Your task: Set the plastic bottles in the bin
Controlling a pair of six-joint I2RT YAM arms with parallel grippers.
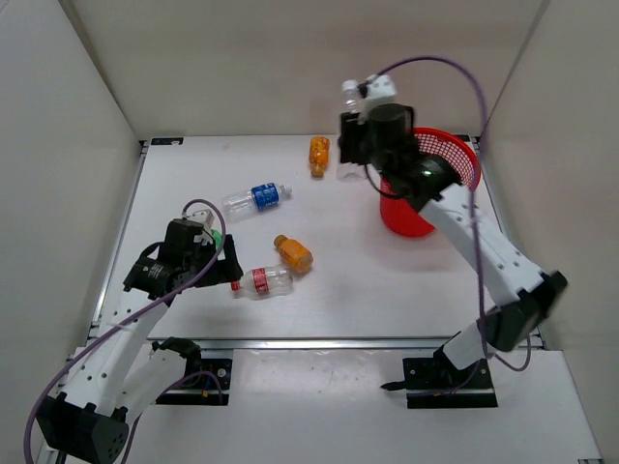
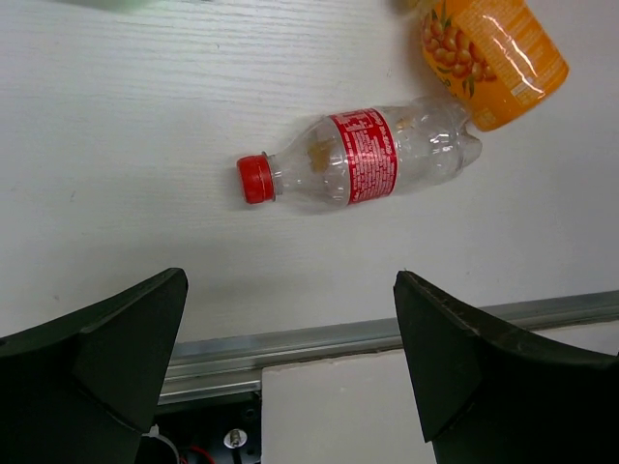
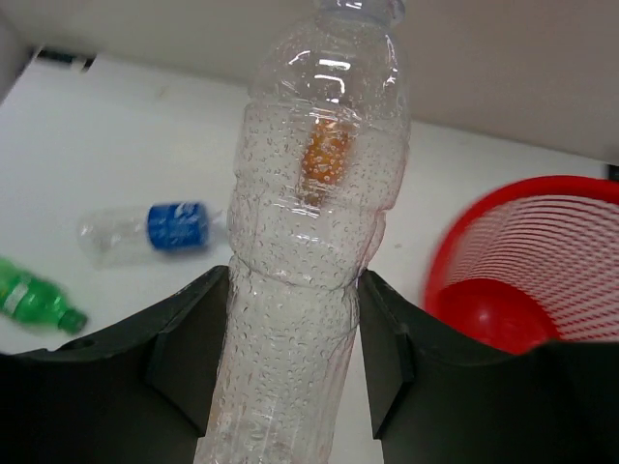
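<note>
Clear bottle – neck-out, lengthwise between clamped right jaws | left jaws wide – empty

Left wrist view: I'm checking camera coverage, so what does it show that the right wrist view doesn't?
Only left wrist: the red-label bottle lying flat, an orange bottle at its base, and the open left claw. Only right wrist: the right claw shut on a clear bottle, the red bin and the blue-label bottle. Both: the white table.
</note>
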